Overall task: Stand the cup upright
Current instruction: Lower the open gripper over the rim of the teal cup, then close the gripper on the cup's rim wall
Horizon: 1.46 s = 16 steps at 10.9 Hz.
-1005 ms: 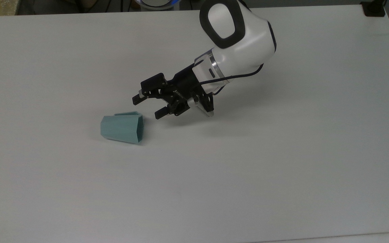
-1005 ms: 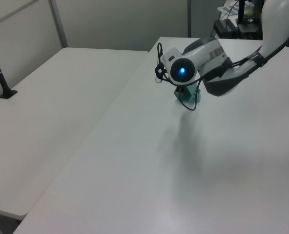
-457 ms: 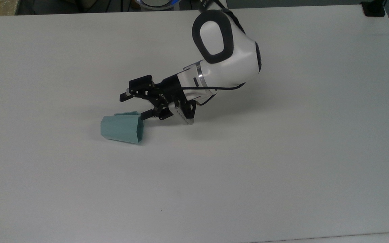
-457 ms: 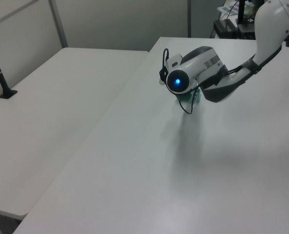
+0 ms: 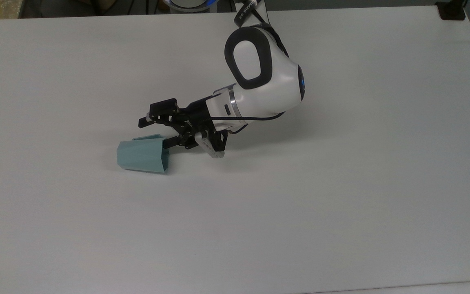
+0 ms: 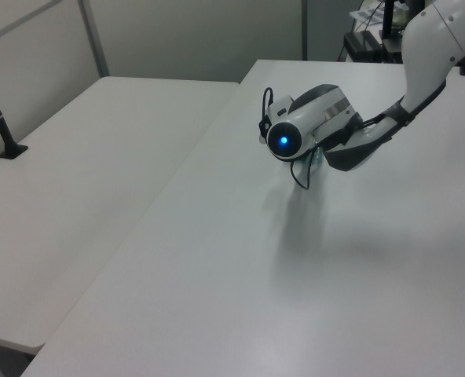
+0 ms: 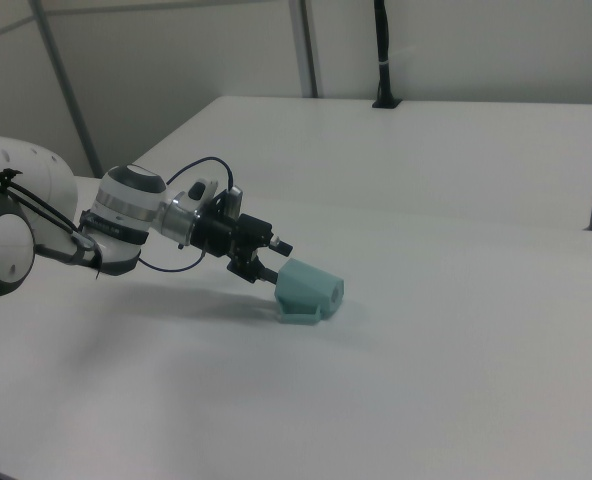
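Only one cup (image 5: 142, 154) lies on my table (image 5: 341, 183), tipped on its side with the wide mouth toward the top view's right and its flat handle (image 7: 301, 317) against the tabletop in the right view. My gripper (image 5: 154, 132) is spread wide and grips nothing; one finger (image 5: 169, 142) sits at the rim, the other (image 5: 144, 121) hangs above the cup. From the left view my arm (image 6: 319, 129) covers nearly all of the cup. Bare tabletop stretches wide on every side, its edges well apart from the cup.
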Available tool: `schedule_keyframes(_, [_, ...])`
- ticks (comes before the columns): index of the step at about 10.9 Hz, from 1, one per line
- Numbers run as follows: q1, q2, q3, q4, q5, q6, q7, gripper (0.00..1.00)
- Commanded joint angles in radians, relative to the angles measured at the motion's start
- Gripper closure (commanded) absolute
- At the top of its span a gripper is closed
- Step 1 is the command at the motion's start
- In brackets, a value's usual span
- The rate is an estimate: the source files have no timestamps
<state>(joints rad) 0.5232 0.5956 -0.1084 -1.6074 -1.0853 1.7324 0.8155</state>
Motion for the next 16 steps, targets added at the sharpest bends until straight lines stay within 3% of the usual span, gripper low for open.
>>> schedule_keyframes(1, [-0.003,0.007,-0.001,0.018,-0.018,0.003,0.016,0.0])
schedule_keyframes(5, [-0.022,0.038,-0.002,0.021,-0.048,0.076,0.016,0.0])
schedule_keyframes(6, [-0.023,0.047,-0.004,0.023,-0.056,0.093,0.016,0.02])
schedule_keyframes(7, [-0.029,0.047,-0.004,0.023,-0.059,0.102,0.016,0.11])
schedule_keyframes(9, [-0.031,0.047,-0.004,0.023,-0.064,0.107,0.014,0.46])
schedule_keyframes(11, [-0.031,0.047,-0.004,0.02,-0.067,0.107,0.013,0.99])
schedule_keyframes(16, [-0.029,0.04,-0.002,0.02,-0.061,0.111,-0.001,1.0])
